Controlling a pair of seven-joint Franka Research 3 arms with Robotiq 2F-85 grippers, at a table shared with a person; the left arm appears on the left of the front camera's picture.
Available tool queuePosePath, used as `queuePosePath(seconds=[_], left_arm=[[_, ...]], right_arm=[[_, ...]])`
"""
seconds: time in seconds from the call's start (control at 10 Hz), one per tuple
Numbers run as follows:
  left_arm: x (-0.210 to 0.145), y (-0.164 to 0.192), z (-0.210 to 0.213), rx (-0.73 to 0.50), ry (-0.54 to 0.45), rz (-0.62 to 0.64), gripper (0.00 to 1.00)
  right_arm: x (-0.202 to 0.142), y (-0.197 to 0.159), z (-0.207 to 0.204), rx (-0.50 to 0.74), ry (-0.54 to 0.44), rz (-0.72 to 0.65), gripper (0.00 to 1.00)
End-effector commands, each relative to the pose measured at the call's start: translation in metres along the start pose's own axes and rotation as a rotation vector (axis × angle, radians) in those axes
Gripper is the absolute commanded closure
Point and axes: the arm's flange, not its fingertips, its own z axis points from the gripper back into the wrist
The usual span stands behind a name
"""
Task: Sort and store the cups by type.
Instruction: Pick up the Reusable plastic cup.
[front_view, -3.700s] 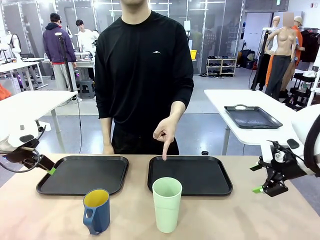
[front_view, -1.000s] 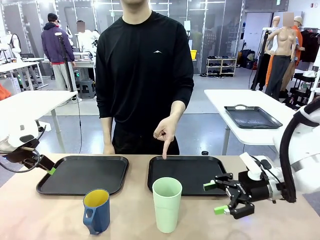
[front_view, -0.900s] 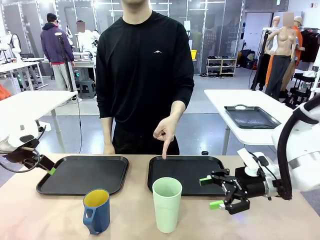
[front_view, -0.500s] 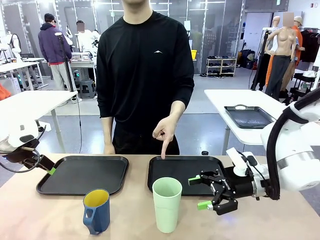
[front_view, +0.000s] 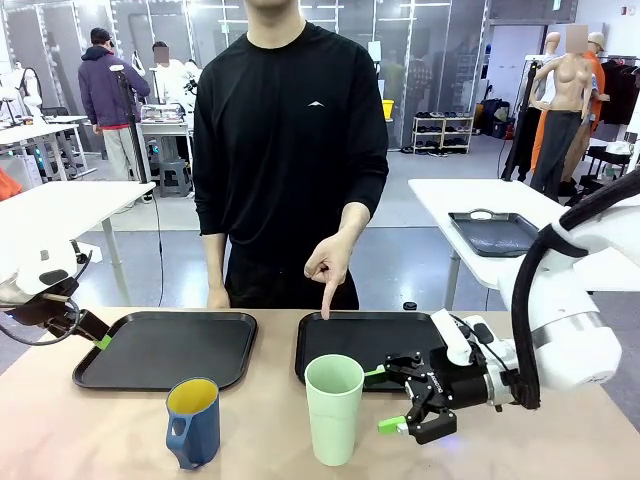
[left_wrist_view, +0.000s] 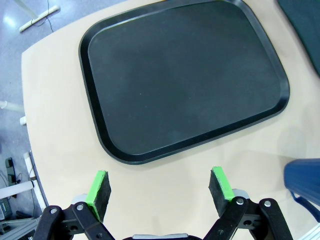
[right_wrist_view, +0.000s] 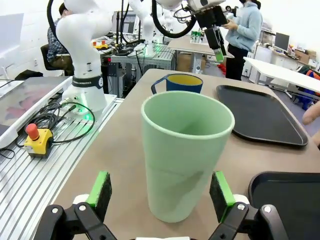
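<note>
Green tumbler (front_view: 334, 408) stands upright on the worktop (front_view: 260, 445) at 6 o'clock of the right tray (front_view: 345, 340), not lifted. Your right gripper (front_view: 380, 400) has swept in from 3 o'clock over the last second. It is now just beside the tumbler, jaws wide open and lined up on it, no contact yet. So the grasp looks next: ease in, then close. Person's hand (front_view: 328, 265) points at that tray's 12 o'clock edge, likely the drop spot. Blue mug (front_view: 193, 422) sits at 9 o'clock of the tumbler, untouched. Left gripper (left_wrist_view: 159, 187) is open, holding nothing, at 9 o'clock of the left tray (front_view: 165, 350).

White side table (front_view: 440, 197), grey floor (front_view: 415, 262), glass partitions (front_view: 420, 50)
</note>
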Motion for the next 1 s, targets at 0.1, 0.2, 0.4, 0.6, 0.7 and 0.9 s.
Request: queuePosePath(seconds=[0.1,0.2,0.4,0.6,0.7,0.9], left_arm=[[-0.001,0.001,0.0,-0.004,0.005,0.003,0.0],[-0.001,0.001,0.0,-0.004,0.005,0.003,0.0],[-0.001,0.001,0.0,-0.004,0.005,0.003,0.0],[-0.001,0.001,0.0,-0.004,0.005,0.003,0.0],[-0.001,0.001,0.0,-0.004,0.005,0.003,0.0],[-0.001,0.001,0.0,-0.004,0.005,0.003,0.0]], right_arm=[[-0.051,-0.002,-0.026,-0.026,-0.006,0.005,0.0],[-0.052,-0.004,-0.032,-0.022,-0.012,-0.001,0.0],[-0.052,-0.008,-0.044,-0.017,-0.016,-0.015,0.0],[-0.054,-0.012,-0.051,-0.016,-0.032,-0.018,0.0],[-0.055,-0.013,-0.054,-0.013,-0.036,-0.02,0.0],[-0.058,-0.013,-0.062,0.002,-0.042,-0.028,0.0]])
